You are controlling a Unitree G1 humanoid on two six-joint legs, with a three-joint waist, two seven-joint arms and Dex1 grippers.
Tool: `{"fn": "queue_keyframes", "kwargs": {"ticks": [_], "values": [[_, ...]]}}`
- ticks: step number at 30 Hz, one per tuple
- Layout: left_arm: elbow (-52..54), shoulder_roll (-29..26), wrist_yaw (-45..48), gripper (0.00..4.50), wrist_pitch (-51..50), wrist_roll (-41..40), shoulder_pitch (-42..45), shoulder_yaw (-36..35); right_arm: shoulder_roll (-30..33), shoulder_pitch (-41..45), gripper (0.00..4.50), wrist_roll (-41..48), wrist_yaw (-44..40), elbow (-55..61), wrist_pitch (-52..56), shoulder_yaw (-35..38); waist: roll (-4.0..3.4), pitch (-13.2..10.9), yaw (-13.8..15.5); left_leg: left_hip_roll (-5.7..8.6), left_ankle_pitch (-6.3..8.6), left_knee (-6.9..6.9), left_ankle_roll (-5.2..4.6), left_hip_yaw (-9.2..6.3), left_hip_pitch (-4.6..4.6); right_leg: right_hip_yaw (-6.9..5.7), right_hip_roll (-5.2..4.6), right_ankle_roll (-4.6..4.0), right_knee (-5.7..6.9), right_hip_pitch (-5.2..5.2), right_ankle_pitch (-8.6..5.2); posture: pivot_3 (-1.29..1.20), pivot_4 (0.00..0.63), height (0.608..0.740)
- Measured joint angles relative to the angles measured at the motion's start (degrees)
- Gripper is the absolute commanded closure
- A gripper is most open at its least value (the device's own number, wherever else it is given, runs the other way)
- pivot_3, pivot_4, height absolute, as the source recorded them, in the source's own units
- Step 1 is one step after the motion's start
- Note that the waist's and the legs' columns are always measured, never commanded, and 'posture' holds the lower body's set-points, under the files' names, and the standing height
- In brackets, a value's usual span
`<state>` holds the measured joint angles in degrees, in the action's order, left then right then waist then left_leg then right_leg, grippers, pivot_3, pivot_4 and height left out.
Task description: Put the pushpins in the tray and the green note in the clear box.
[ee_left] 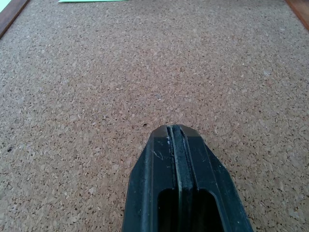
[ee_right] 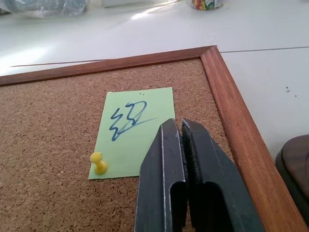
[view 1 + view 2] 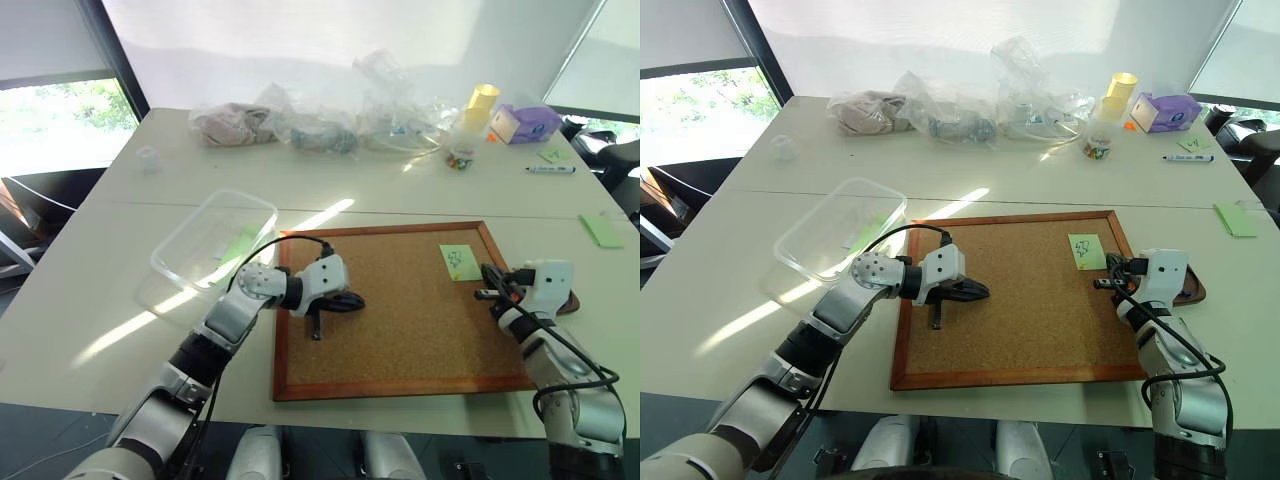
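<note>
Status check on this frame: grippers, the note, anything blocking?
Left gripper shut, empty, over cork board. Right gripper shut, empty, beside pale green scribbled note. Yellow pushpin at note's corner, apparently pinning it.

The left arm reaches forward and bends inward, its left gripper (image 1: 176,133) pressed closed and angled down. The right gripper (image 2: 181,126) points forward, seemingly empty, fingers together.

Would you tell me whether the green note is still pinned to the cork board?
Pinned. The green note lies flat on the cork board, with a yellow pushpin standing at one corner.
</note>
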<state>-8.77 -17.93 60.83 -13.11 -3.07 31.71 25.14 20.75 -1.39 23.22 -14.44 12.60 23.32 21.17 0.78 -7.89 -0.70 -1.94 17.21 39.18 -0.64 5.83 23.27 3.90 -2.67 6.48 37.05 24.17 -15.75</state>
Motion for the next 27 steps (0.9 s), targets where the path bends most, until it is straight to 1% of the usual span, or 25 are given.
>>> {"fn": "queue_keyframes", "kwargs": {"ticks": [9,13,15,18,20,21,24,27], "values": [[0.1,-0.2,0.0,4.50,-0.2,0.1,0.1,0.3,0.0,-0.2,4.47,0.2,0.0,-0.1,0.0,0.0,0.00,0.0,0.0,0.00,0.00,0.00,0.00,0.00,0.00,0.00,0.00,0.00,0.00,0.00,0.00,0.00,0.150,0.740],[-0.2,-0.9,-0.1,4.50,-0.2,1.5,0.7,1.3,0.0,-0.5,4.47,0.3,0.0,-0.1,-0.1,-0.1,-0.01,0.0,-0.1,0.00,0.00,0.00,0.00,0.00,-0.01,0.00,0.01,0.00,0.00,0.00,0.00,0.00,0.150,0.740],[-0.3,-1.3,-0.2,4.50,-0.1,1.9,0.7,2.0,0.1,-0.1,4.47,0.2,0.9,0.0,-1.2,1.1,0.02,0.0,-0.1,-0.01,0.00,0.00,0.00,-0.01,-0.04,0.00,0.03,0.00,0.01,-0.02,0.00,0.00,0.150,0.740],[-0.5,-1.8,-0.7,4.50,-0.1,2.6,1.5,2.6,0.2,-0.4,4.47,0.1,1.3,0.1,-1.6,2.3,0.03,0.0,-0.3,-0.03,0.00,-0.03,0.00,-0.01,-0.34,0.00,0.05,-0.02,0.00,-0.32,-0.01,0.00,0.150,0.740],[-1.0,-1.9,-1.2,4.50,0.0,3.3,1.9,3.3,0.2,-0.8,4.47,0.1,1.3,0.1,-1.6,2.2,0.04,0.0,-0.3,-0.05,0.03,-0.15,-0.02,-0.01,-0.94,0.00,0.04,-0.23,-0.13,-0.90,-0.14,0.00,0.150,0.740],[-1.1,-1.9,-1.3,4.50,0.1,3.7,2.0,3.4,0.2,-0.9,4.47,0.1,1.3,0.2,-1.6,2.2,0.05,0.0,-0.4,-0.07,0.04,-0.16,-0.03,-0.01,-1.09,0.00,0.03,-0.25,-0.16,-1.08,-0.15,0.00,0.150,0.740],[-1.2,-1.9,-1.8,4.50,0.1,3.8,2.0,3.4,0.1,-0.8,4.47,0.2,2.2,0.7,-1.7,2.6,0.06,0.1,-0.5,-0.21,0.04,-0.13,-0.03,-0.01,-1.10,0.03,-0.01,-0.27,-0.15,-1.09,-0.16,0.00,0.150,0.740],[-1.2,-1.8,-1.9,4.50,0.1,3.8,2.0,3.4,0.0,-0.1,4.47,0.2,4.7,0.5,-1.8,5.4,0.05,0.1,-0.4,-0.22,0.04,-0.13,-0.03,-0.01,-1.10,0.03,-0.02,-0.27,-0.14,-1.09,-0.15,0.00,0.150,0.740]]}}
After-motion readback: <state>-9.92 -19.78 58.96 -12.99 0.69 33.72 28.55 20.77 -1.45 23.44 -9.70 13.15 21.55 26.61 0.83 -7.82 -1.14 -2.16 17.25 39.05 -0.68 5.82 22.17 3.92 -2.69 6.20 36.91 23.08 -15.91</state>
